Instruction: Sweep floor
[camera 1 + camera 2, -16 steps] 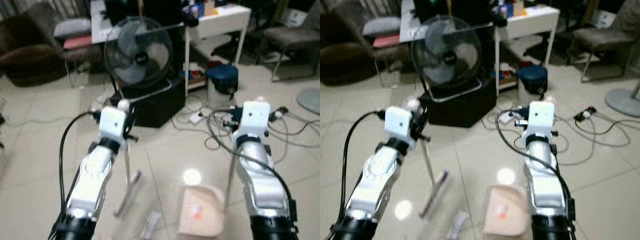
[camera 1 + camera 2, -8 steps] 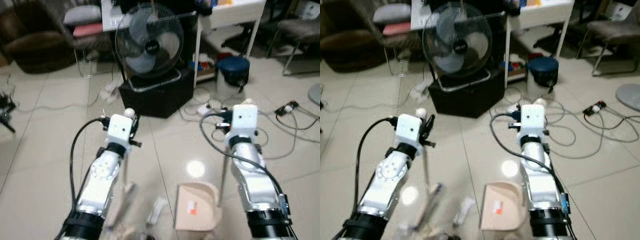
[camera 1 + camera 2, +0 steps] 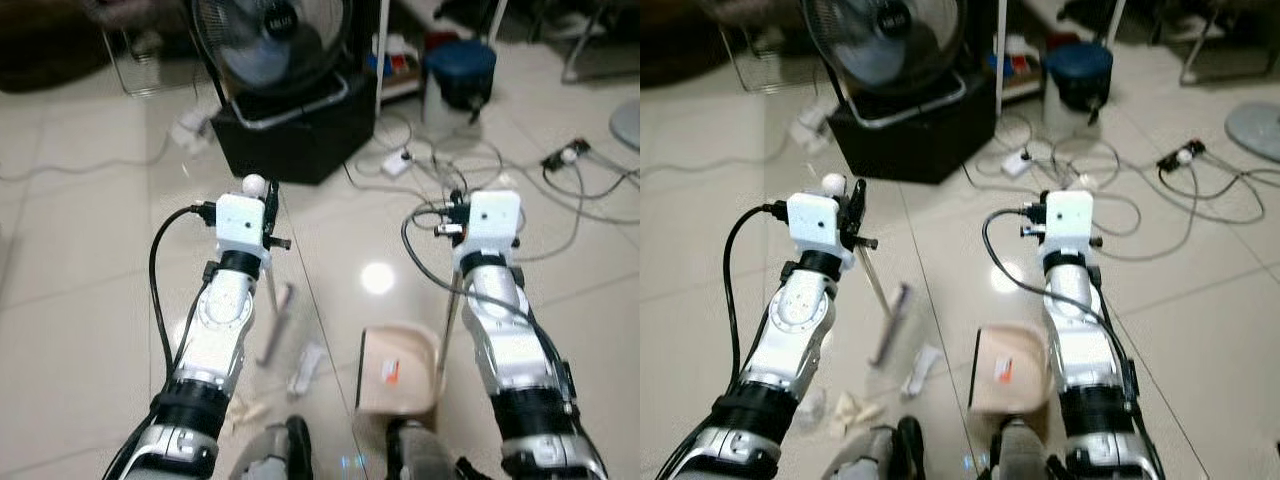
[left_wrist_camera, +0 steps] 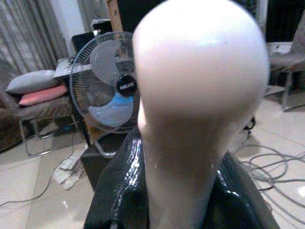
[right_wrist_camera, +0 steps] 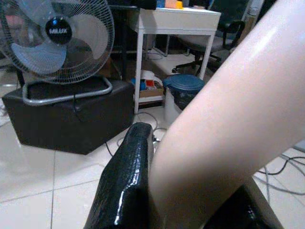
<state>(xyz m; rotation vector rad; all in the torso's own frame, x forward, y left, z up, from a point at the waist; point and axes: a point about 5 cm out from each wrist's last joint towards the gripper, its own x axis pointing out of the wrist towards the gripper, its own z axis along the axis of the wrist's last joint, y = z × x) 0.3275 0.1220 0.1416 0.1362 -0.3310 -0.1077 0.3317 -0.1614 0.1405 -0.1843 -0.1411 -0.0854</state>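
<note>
- Left gripper (image 3: 262,210): black fingers closed around the rounded top of the broom handle (image 4: 200,95), as the left wrist view shows. The thin shaft runs down from the grip to the broom head (image 3: 273,325), which lies on the floor tiles below and just ahead of the forearm.
- Handling, broom: judged light, stiff and long. Held at the very top, the head has much leverage, so control is probably loose; a lower hold would be steadier.
- Left arm pose: extended forward and down, wrist raised above the broom head.
- Debris: a white scrap (image 3: 305,368) lies between the broom head and the dustpan; crumpled paper bits (image 3: 855,410) lie nearer the robot's feet. Judged light and easily pushed.
- Right gripper (image 3: 462,215): fingers clamped on the pale dustpan handle (image 5: 228,109).
- Dustpan (image 3: 398,372): sits on the floor below the right forearm. Judged light, rigid plastic, liable to slide on glossy tile.
- Right arm pose: stretched forward, parallel to the left.
</note>
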